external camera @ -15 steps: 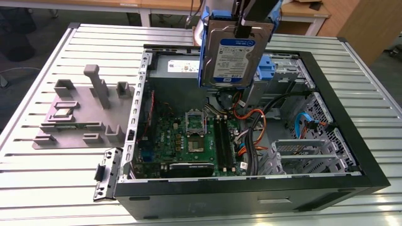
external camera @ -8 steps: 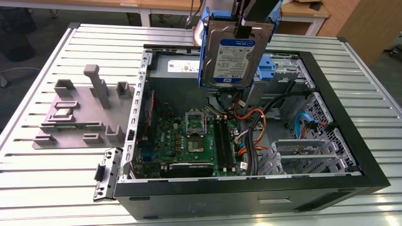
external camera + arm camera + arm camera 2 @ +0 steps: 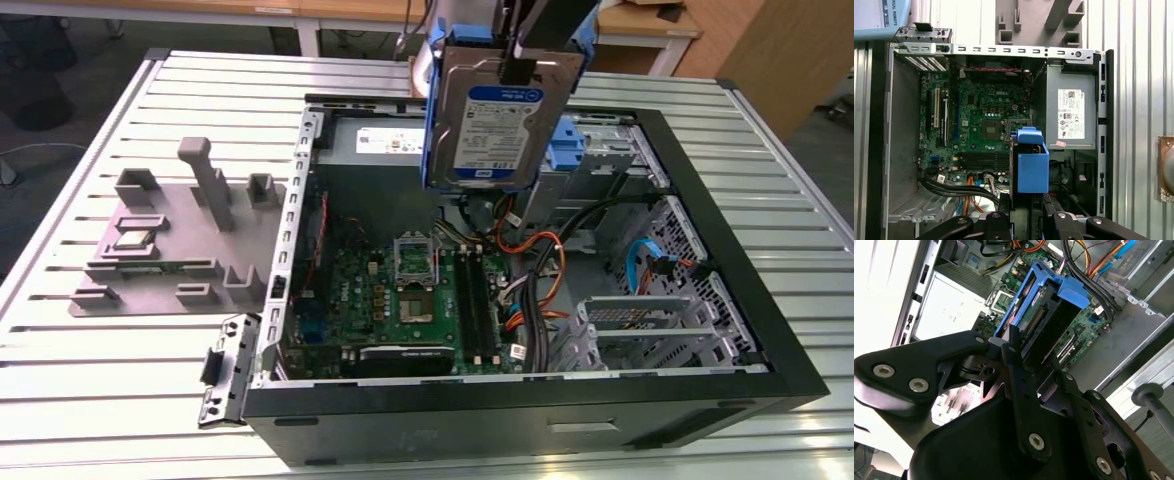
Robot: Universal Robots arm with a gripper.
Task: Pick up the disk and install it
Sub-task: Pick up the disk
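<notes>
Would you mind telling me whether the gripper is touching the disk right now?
Touching. In the exterior view the gripper is clamped on the top edge of the disk, holding it up over the open computer case.

There is one disk (image 3: 497, 125), upper centre of the exterior view, in one gripper (image 3: 518, 62). One open computer case (image 3: 787, 370) holds one motherboard (image 3: 400, 300) and one power-supply box (image 3: 378, 142). One grey fixture (image 3: 174, 240) sits at left on one slatted table (image 3: 107, 380).

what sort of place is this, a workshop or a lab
Probably a robotics lab or test cell: an open computer case lies on a slotted metal table, a grey parts fixture stands beside it, and the gripper holds the disk above the case.
</notes>
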